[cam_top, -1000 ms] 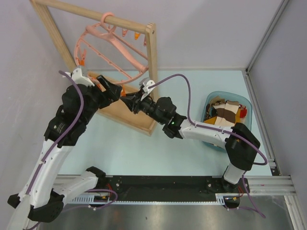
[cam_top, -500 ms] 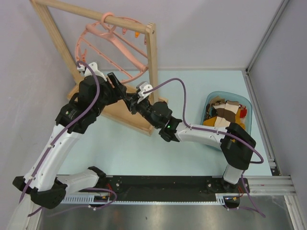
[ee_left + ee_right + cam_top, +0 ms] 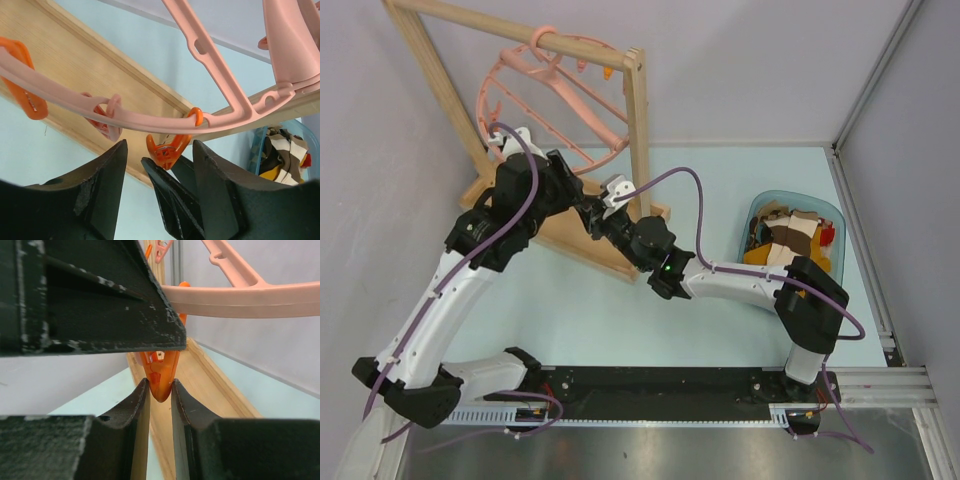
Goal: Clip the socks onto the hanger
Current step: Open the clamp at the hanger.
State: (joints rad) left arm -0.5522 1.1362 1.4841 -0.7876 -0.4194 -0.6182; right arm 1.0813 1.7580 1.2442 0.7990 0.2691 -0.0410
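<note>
The pink hanger (image 3: 552,98) hangs by its hook from the wooden rack. My right gripper (image 3: 161,388) is shut on an orange clip (image 3: 161,375) that hangs from the hanger's ring (image 3: 250,294). In the top view this gripper (image 3: 593,214) sits under the ring's lower edge. My left gripper (image 3: 159,162) is open and empty, its fingers (image 3: 100,185) on either side of the same orange clip (image 3: 168,149) and of the right gripper's fingers. In the top view the left gripper (image 3: 576,194) is beside the right one. The socks (image 3: 788,240) lie piled in a basket at the right and also show in the left wrist view (image 3: 285,150).
The wooden rack has an upright post (image 3: 637,130) and a flat base (image 3: 570,235) right under both grippers. The blue basket (image 3: 835,215) stands at the right, close to the wall rail. More pink and orange clips (image 3: 27,100) hang along the ring.
My left arm has moved a little down and to the right. My right gripper has hardly moved and is still shut on the clip.
</note>
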